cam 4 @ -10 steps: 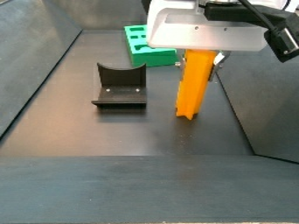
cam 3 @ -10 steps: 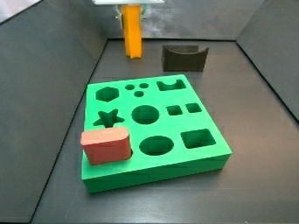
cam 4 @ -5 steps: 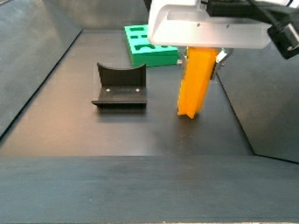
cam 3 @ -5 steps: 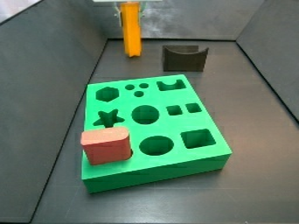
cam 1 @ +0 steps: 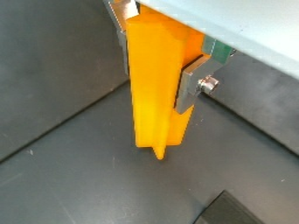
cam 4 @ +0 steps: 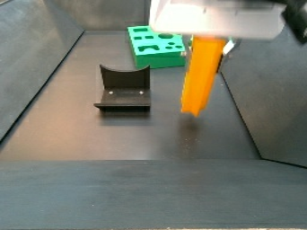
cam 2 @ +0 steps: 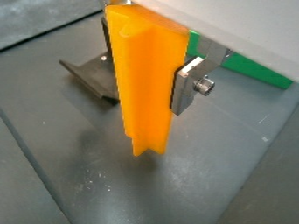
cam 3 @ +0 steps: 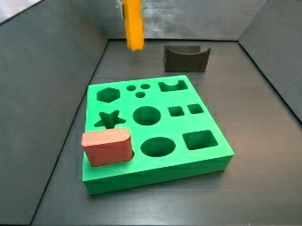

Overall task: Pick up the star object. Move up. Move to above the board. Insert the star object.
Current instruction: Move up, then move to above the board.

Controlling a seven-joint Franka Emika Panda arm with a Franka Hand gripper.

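The tool [cam 4: 206,40] is sitting at the top right of a side view, its silver fingers [cam 2: 190,85] clamped narrow on the upper part of the star [cam 4: 198,76], which is hanging upright with its lower end clear of the dark desk [cam 4: 120,135]. In both wrist views a gap is showing under the star's tip [cam 1: 160,154], so the lift seems to be the step in hand.

To do it well, I would be raising straight up without tilting, keeping the grip firm so the long star is not slipping or swinging between the pads. The lower end needs to be rising higher than the top of the board [cam 3: 154,128] before any sideways travel, since the board is standing well apart from the star, at mid-frame in a side view, with the star at the top edge [cam 3: 134,26]. The star hole [cam 3: 109,119] is lying at the board's left side, just above the red block [cam 3: 106,146]; the ridges will have to be lining up with it, and that block could be crowding the approach.

Counted from largest to smallest: one board, one star, one dark grey block [cam 3: 186,58], one red block.
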